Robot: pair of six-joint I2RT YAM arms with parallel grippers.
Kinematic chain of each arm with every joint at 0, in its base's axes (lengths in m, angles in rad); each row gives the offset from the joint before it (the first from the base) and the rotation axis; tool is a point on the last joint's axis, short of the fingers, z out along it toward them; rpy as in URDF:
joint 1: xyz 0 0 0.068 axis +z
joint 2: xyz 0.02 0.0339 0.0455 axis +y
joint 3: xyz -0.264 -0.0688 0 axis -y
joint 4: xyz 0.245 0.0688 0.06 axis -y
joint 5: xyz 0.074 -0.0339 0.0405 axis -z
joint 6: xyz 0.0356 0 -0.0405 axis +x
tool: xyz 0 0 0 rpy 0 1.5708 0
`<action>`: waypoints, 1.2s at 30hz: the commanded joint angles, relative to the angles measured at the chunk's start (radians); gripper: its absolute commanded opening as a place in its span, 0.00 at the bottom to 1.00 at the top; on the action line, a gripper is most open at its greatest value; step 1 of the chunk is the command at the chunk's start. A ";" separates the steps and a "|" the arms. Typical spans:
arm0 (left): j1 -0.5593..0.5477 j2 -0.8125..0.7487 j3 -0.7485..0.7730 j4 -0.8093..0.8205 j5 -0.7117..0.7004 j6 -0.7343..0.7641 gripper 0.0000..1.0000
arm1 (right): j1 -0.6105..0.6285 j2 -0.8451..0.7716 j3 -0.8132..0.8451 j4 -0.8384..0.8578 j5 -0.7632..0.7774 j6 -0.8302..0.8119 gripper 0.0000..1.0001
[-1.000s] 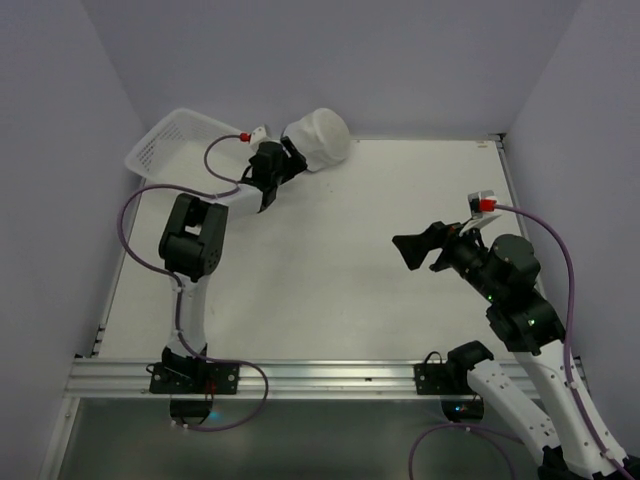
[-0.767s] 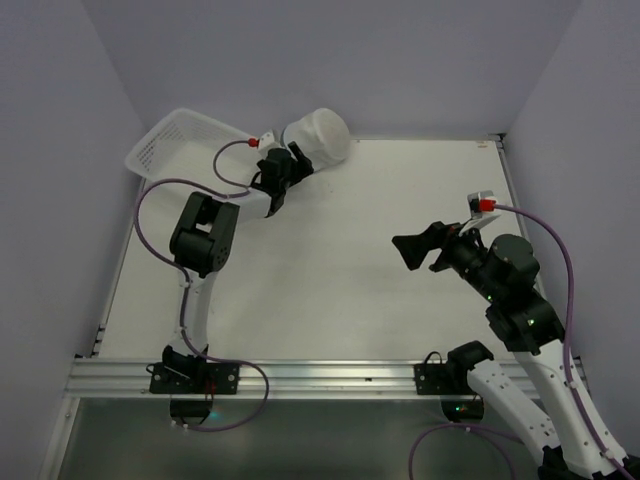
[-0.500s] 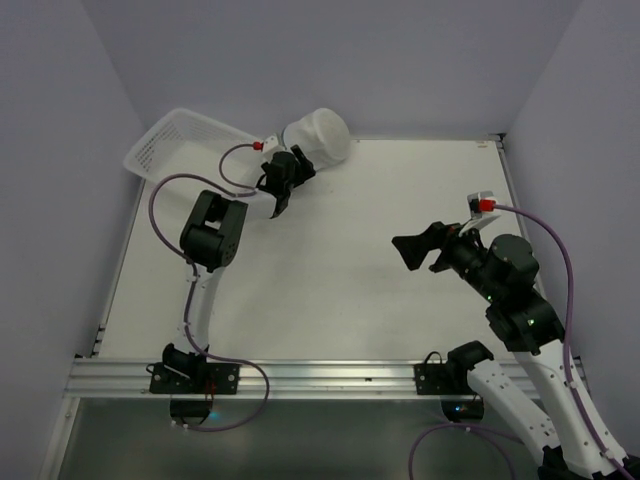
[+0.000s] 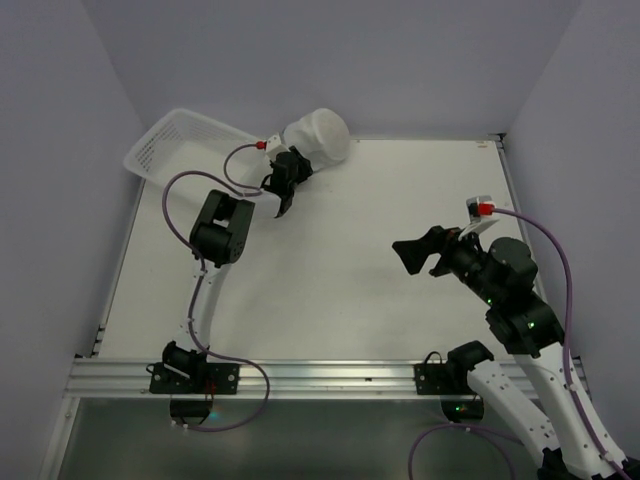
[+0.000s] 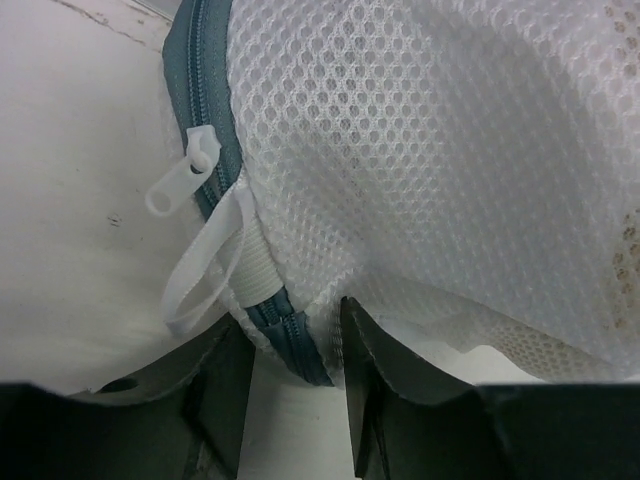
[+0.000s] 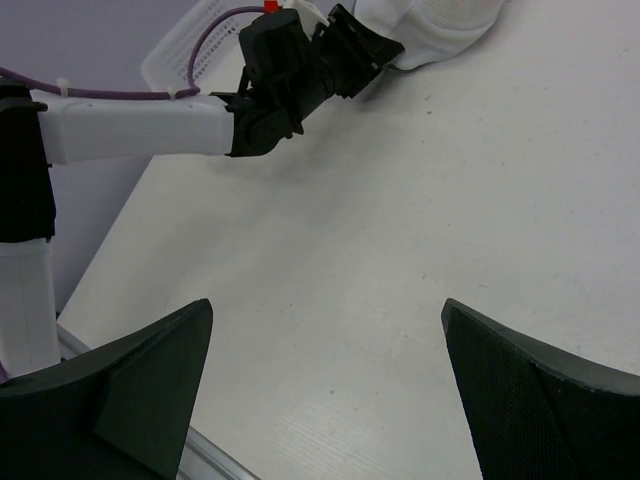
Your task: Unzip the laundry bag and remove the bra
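The laundry bag (image 4: 320,135), a round white mesh pod, lies at the back of the table beside the basket. In the left wrist view its mesh (image 5: 430,150) fills the upper right of the frame, with the teal zipper rim (image 5: 205,100), a white zipper pull (image 5: 185,178) and a white loop tab (image 5: 200,275). My left gripper (image 4: 290,172) is at the bag's near left side, and its jaws pinch the low end of the zipper rim (image 5: 292,340). My right gripper (image 4: 412,250) is open and empty above the table's right half, far from the bag. The bra is hidden.
A white lattice basket (image 4: 170,140) leans at the back left corner, touching the bag's left side. The left arm's elbow (image 4: 222,225) stands over the left part of the table. Walls close in the back and both sides.
The left arm's elbow has swung right and toward the back while its gripper stayed at the bag's rim and turned. The right arm has barely moved.
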 commanded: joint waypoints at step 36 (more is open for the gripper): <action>-0.537 -0.913 -0.676 -0.552 -0.551 0.808 0.00 | -0.002 0.049 -0.133 0.173 -0.073 0.023 0.99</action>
